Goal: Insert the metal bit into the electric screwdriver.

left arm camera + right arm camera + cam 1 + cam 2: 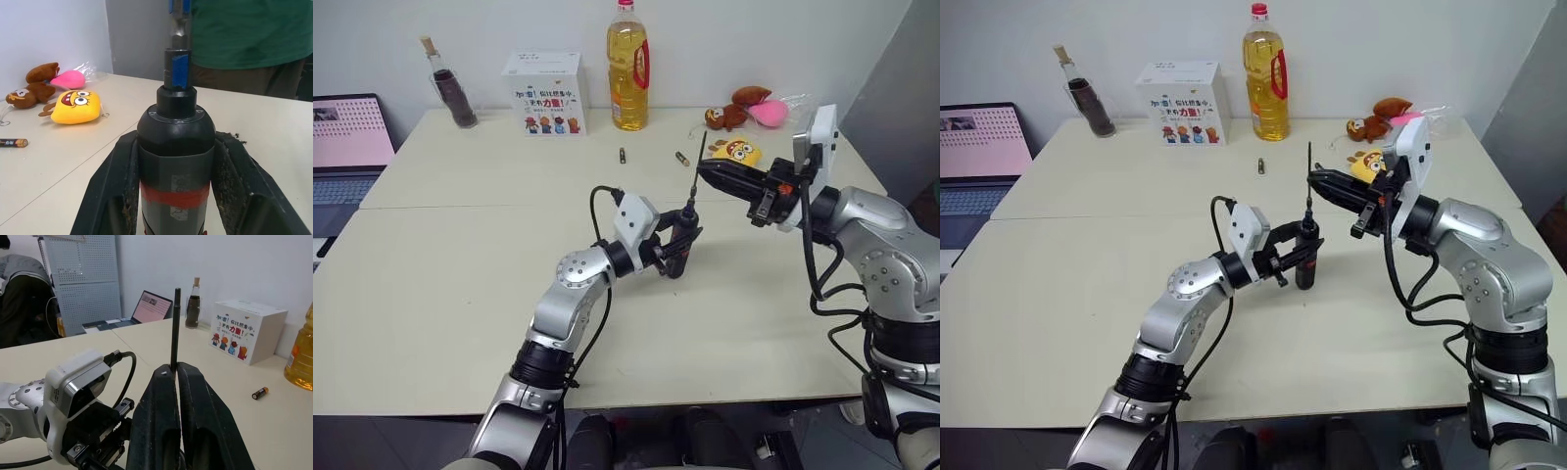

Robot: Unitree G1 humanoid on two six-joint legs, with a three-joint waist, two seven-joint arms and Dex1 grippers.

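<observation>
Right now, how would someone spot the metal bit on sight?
Start at the cream table, then find the right gripper above its middle. Pinched in it, upright, is the thin dark grey metal bit, needle-long, its lower end at the black-and-red screwdriver, unlike the stubby batteries lying behind.

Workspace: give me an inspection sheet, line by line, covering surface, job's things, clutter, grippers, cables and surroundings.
Surface: pale table, two tops butted together.
Job's things: electric screwdriver upright, chuck up; metal bit vertical, its lower end at the chuck.
Clutter: oil bottle, white box, dark bottle, two batteries, plush toys.
Grippers: left gripper shut on the screwdriver; right gripper shut on the bit.
Cables: black cable looped at the left wrist.
Surroundings: laptop beside the table; a person in green behind.
</observation>
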